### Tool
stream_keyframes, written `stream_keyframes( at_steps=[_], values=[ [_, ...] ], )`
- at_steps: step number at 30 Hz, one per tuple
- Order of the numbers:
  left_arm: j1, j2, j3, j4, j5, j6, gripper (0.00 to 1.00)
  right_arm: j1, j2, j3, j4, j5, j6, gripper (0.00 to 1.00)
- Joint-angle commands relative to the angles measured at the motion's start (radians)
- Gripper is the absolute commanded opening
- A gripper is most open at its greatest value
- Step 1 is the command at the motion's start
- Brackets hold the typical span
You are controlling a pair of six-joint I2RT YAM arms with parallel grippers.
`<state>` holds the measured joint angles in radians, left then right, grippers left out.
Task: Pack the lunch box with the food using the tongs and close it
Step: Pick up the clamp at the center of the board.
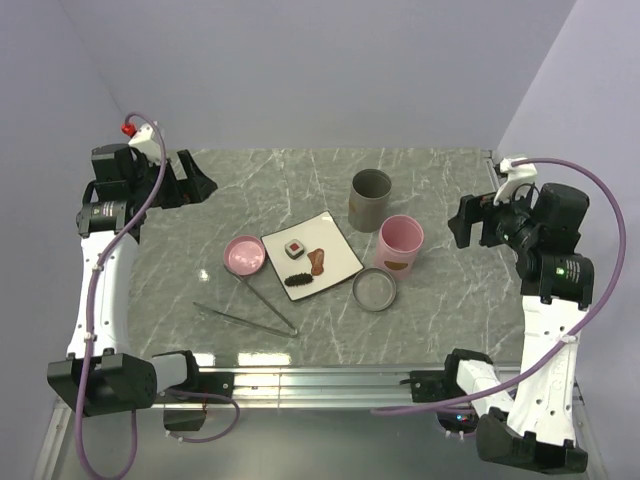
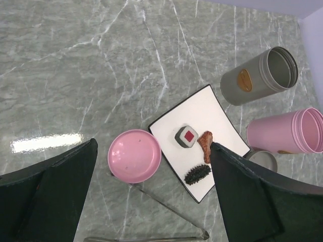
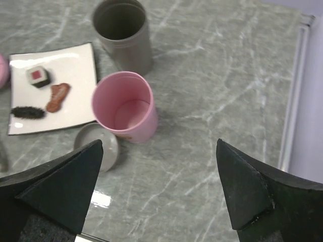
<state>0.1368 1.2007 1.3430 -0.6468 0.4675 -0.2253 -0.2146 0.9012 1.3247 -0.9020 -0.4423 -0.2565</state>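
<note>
A white square plate (image 1: 335, 240) at mid-table carries the food: a white block with a red centre (image 1: 296, 248), a reddish-brown flat piece (image 1: 318, 261) and a dark brown oblong (image 1: 298, 280). The thin silver tongs (image 1: 269, 306) lie flat in a narrow V on the table, near the front of the plate. The lunch box shows as two open round tubs, grey (image 1: 370, 200) and pink (image 1: 399, 245). My left gripper (image 1: 203, 185) hangs open at the far left, my right gripper (image 1: 462, 225) open at the right. Both are empty and well away from the tongs.
A pink lid (image 1: 245, 256) lies upturned left of the plate, touching one tong tip. A grey lid (image 1: 374, 290) lies in front of the pink tub. A metal rail (image 1: 330, 378) runs along the near table edge. White walls close in the back and both sides.
</note>
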Motion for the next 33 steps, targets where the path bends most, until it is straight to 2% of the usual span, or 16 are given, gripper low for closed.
stream_keyframes(
  at_steps=[1, 4, 7, 8, 11, 17, 25, 30, 33],
  values=[
    [0.006, 0.013, 0.024, 0.049, 0.028, -0.002, 0.99, 0.012, 0.022, 0.050, 0.026, -0.127, -0.029, 1.00],
    [0.018, 0.040, 0.051, 0.026, 0.077, 0.026, 0.99, 0.049, 0.064, 0.068, 0.034, -0.165, -0.017, 0.98],
    [0.036, 0.056, 0.065, 0.019, 0.112, 0.026, 0.99, 0.183, 0.100, 0.082, 0.058, -0.105, -0.003, 0.98],
    [0.043, 0.060, 0.071, 0.019, 0.137, 0.023, 0.99, 0.270, 0.105, 0.082, 0.064, -0.093, -0.003, 0.98],
    [0.076, 0.072, 0.087, 0.029, 0.146, -0.008, 0.99, 0.358, 0.145, 0.094, 0.103, -0.084, 0.019, 0.98],
    [0.162, 0.094, 0.114, 0.042, 0.143, -0.071, 0.99, 0.616, 0.260, 0.172, 0.149, 0.006, 0.023, 0.96],
    [0.216, 0.051, 0.093, 0.110, 0.115, -0.149, 1.00, 0.963, 0.476, 0.228, 0.271, 0.165, 0.080, 0.92],
    [0.238, -0.013, 0.012, 0.222, 0.148, -0.194, 0.99, 1.107, 0.622, 0.199, 0.380, 0.237, 0.126, 0.91],
    [0.239, -0.006, 0.051, 0.185, 0.134, -0.166, 0.99, 1.187, 0.718, 0.212, 0.394, 0.286, 0.123, 0.91]
  ],
)
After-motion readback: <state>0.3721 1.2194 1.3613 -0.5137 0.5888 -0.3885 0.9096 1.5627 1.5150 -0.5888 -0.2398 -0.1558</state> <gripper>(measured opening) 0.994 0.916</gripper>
